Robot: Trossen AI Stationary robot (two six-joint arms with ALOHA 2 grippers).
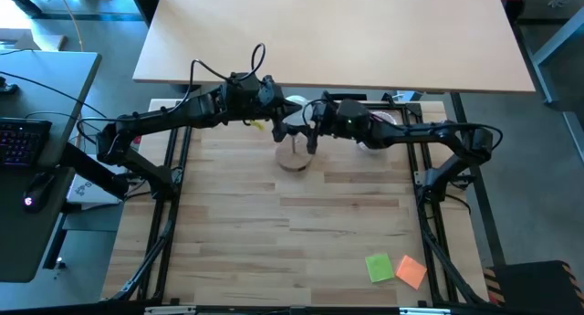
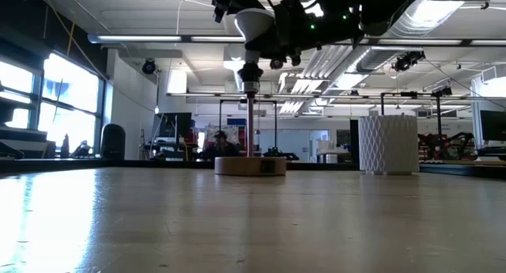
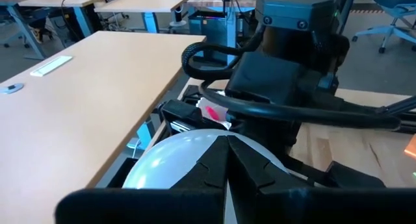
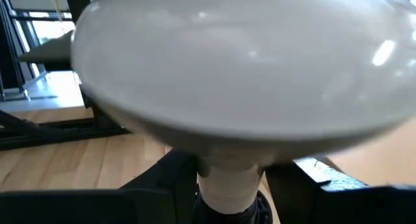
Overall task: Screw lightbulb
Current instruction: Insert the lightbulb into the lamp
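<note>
Wooden table | lightbulb above lamp base | left gripper shut beside globe | right gripper at neck, closure unclear.

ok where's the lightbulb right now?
In the low view the lightbulb sits screw end down on top of the lamp's socket, near the table's far middle, between the left gripper and right gripper.
</note>
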